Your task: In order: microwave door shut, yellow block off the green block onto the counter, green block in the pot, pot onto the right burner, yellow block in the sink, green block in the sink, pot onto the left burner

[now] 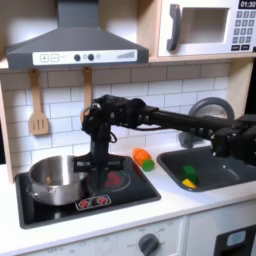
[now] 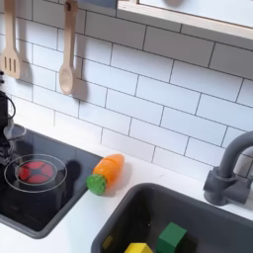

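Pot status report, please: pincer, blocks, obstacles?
Pincer at pot rim, grip unclear. Pot on left burner. Green block, yellow block in sink. Nothing blocking.

We noted a shiny steel pot on the black cooktop, a red-glowing burner, yellow block and green block in the dark grey sink, white tiles.

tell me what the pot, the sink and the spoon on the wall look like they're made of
Pot: looks like polished steel, bright mirror-like reflections on its wall. Sink: matte dark grey, probably moulded plastic, with smooth rounded corners. Spoon: pale tan, wood-like, though painted plastic can't be ruled out.
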You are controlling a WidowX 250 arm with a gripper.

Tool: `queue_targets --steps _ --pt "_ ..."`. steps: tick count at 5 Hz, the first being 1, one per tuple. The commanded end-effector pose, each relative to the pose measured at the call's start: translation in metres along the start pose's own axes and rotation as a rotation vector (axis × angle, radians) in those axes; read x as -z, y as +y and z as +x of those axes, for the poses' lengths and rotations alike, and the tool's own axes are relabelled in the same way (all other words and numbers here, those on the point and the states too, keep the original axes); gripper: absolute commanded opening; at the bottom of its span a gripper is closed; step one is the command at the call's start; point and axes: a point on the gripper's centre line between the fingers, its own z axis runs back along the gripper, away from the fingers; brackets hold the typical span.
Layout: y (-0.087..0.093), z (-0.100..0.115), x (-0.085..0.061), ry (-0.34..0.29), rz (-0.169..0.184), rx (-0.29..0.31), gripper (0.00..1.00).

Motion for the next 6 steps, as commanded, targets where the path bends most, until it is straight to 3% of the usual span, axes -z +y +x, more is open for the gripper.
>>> queue_targets --steps 1,3,6 --pt "-0.012 -0.007 -0.002 0.028 -0.026 -0.006 0.00" --pt "-0.014 -0.006 0.011 0.054 -0.038 0.002 0.00" --pt "-0.013 -0.008 0.015 0.058 -0.041 0.008 0.00"
